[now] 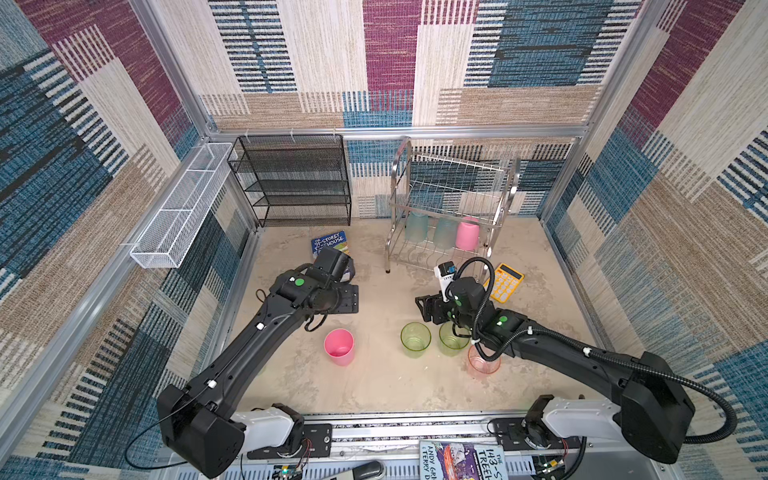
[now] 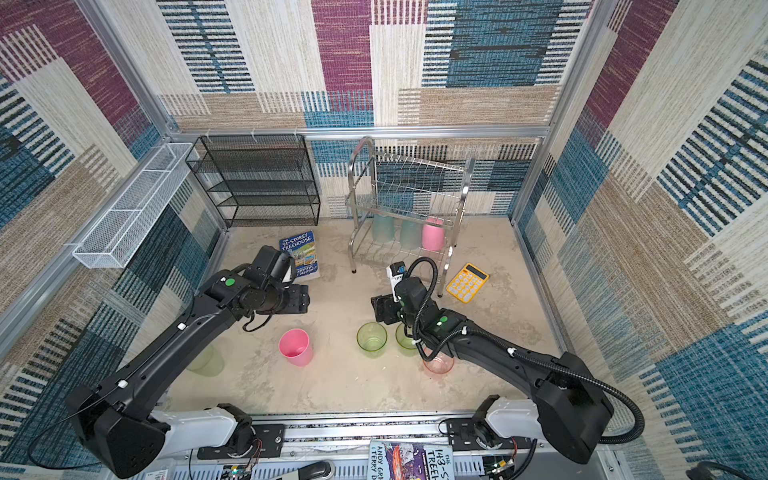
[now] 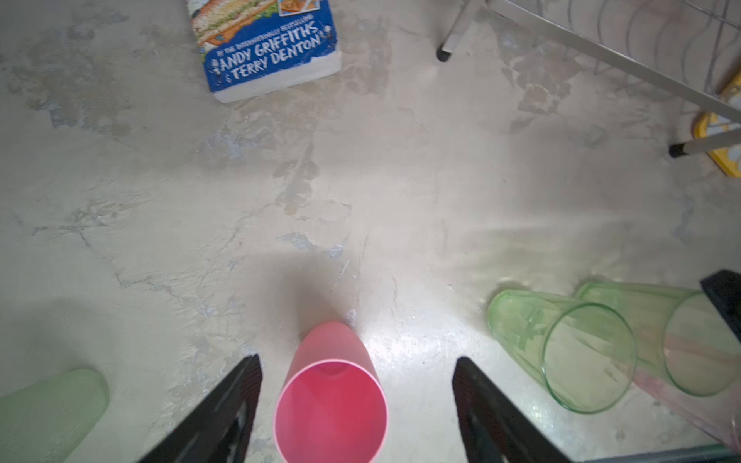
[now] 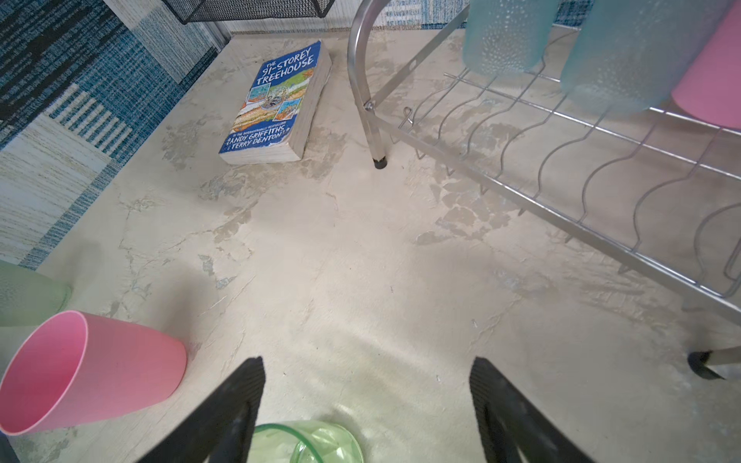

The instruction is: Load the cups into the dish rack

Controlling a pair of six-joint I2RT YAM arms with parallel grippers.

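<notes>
The dish rack at the back holds two teal cups and a pink cup on its lower tier. On the table stand a pink cup, two yellow-green cups and a salmon cup; a third green cup sits under the left arm. My left gripper hangs open above the pink cup, fingers either side, not touching. My right gripper is open above a green cup, whose rim shows near one finger.
A blue book lies behind the left gripper. A yellow calculator sits beside the rack's front leg. A black mesh shelf unit and a white mesh basket stand along the back left. Another book lies at the front rail.
</notes>
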